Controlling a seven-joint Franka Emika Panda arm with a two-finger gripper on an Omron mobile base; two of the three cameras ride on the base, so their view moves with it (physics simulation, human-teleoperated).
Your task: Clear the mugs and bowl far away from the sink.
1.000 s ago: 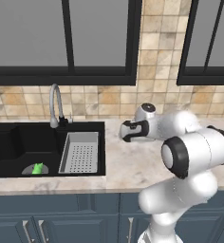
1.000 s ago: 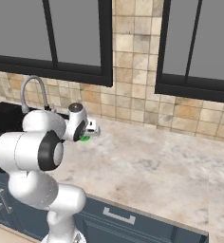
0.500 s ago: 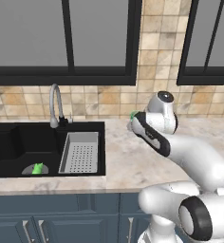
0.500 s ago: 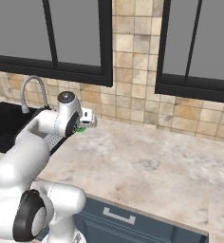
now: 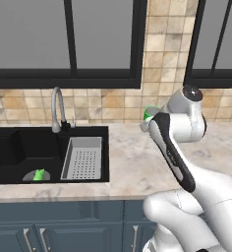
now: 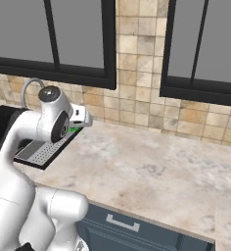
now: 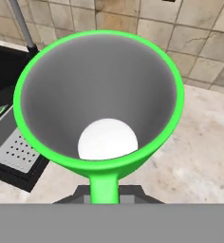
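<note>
My gripper [image 7: 104, 193] is shut on the handle of the bright green mug [image 7: 100, 99], whose grey inside faces the hand camera. The gripper [image 5: 148, 119] holds the mug [image 5: 147, 114] above the counter near the tiled back wall, just right of the black sink [image 5: 19, 152]. From the other side the mug [image 6: 74, 130] peeks out under the hand [image 6: 81, 121], over the counter beside the drainer tray [image 6: 41, 152]. The bowl is out of view.
A curved metal faucet [image 5: 56, 106] stands behind the basin, and the grey drainer tray [image 5: 83, 157] lies in its right part. Something small and green on a grey disc [image 5: 38, 175] rests on the basin floor. Marbled counter [image 6: 156, 171] stretches to the right.
The arm has swung into a new pose, and the hand has risen with the green mug and shifted a little right, away from the sink.
</note>
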